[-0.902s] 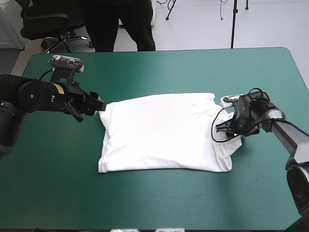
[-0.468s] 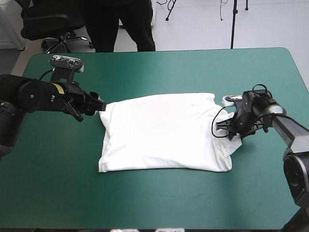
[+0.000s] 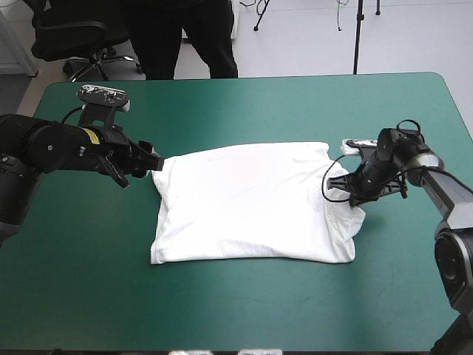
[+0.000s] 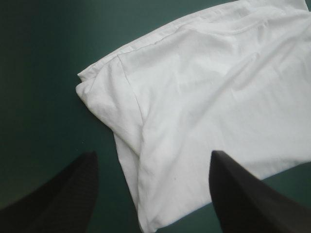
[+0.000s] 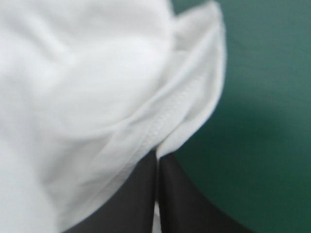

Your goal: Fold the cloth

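The white T-shirt (image 3: 244, 203) lies flat as a folded rectangle in the middle of the teal-green table. My left gripper (image 3: 151, 164) hovers open at its far left corner, fingers wide apart over that corner (image 4: 153, 160). The shirt (image 4: 204, 97) spreads out ahead of them. My right gripper (image 3: 349, 191) is at the shirt's right edge, near the sleeve. Its black fingers meet in a point (image 5: 158, 156), with a hemmed fold of the shirt (image 5: 87, 87) pinched at the tips and bunched up over them.
The teal-green cover (image 3: 244, 303) shows in a wide band all round the shirt, broadest toward the near edge and the far right corner. Nothing else lies on the table.
My right gripper went from open to shut on the shirt's right edge and drew slightly left and toward the far side. The left arm stayed put.
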{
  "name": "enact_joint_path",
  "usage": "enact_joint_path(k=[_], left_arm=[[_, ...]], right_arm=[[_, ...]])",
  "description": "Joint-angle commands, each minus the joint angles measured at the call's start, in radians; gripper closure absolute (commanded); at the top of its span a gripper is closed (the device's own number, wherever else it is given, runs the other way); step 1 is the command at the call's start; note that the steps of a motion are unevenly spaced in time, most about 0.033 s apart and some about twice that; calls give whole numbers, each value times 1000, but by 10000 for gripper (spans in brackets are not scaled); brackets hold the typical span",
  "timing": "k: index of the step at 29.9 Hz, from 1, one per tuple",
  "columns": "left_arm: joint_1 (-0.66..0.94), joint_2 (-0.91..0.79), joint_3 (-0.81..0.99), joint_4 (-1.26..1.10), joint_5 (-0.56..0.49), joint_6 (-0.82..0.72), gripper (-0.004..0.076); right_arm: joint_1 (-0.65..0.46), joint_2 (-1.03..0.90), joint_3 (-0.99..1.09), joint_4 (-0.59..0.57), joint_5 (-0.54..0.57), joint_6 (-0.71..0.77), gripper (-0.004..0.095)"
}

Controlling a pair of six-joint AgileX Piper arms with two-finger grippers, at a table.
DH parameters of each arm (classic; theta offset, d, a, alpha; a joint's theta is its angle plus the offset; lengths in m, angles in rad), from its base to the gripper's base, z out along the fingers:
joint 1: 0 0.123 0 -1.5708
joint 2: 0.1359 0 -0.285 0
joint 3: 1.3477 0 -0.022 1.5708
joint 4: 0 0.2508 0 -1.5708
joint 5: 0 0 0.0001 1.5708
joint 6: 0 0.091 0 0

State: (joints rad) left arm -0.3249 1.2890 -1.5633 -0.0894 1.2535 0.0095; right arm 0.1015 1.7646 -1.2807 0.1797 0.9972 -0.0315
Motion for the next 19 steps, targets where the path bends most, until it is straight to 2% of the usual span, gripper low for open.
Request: enact_joint_path(k=[1, 9, 15, 19], left_arm=[[-4, -28, -29, -20, 35, -10, 247], [-4, -48, -29, -16, 35, -10, 247], [-4, -48, -29, -16, 35, -10, 247], [-4, -48, -29, -16, 35, -10, 247]], right_arm=[[60, -93, -85, 108, 19, -50, 925], [227, -87, -148, 113, 0, -52, 925], [240, -11, -148, 109, 5, -52, 925], [240, 21, -152, 107, 5, -103, 913]])
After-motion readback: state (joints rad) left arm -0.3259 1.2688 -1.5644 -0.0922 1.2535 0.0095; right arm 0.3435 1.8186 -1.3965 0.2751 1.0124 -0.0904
